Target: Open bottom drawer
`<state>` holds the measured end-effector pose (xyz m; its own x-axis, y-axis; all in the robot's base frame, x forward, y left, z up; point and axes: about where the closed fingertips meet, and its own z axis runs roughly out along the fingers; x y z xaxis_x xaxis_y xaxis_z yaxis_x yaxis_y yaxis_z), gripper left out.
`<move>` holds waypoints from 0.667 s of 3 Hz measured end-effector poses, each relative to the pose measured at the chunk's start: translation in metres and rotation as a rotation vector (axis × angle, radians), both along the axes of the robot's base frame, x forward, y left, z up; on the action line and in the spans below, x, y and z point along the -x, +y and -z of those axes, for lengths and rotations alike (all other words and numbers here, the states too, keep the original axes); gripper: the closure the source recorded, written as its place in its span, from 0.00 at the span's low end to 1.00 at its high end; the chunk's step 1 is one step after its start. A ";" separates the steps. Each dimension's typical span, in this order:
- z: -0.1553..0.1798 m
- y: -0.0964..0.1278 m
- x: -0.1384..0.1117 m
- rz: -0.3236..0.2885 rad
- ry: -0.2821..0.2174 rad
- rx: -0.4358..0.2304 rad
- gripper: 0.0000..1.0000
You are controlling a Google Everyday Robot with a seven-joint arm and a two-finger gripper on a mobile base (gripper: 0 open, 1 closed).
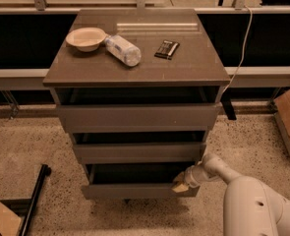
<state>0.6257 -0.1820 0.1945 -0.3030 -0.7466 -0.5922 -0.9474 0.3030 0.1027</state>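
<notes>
The bottom drawer [134, 191] is the lowest of three in the grey-brown cabinet [134, 73]. It stands pulled out a little, with a strip of its dark inside showing above the flat front. My gripper [183, 183] is at the drawer's right end, at the top edge of the front. The white arm [252, 200] reaches in from the lower right. The middle drawer [139, 152] and the top drawer [137, 117] above also stand slightly out.
On the cabinet top lie a beige bowl [86, 38], a plastic bottle [123, 49] on its side and a dark snack packet [166, 49]. A cardboard box [289, 117] stands at the right, a black bar [34, 200] lies at the lower left on the speckled floor.
</notes>
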 end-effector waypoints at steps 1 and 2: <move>0.002 0.002 0.002 -0.002 0.004 -0.002 0.82; 0.002 0.002 0.002 -0.003 0.004 -0.002 0.57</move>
<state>0.6239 -0.1795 0.1923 -0.3033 -0.7463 -0.5925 -0.9478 0.3001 0.1072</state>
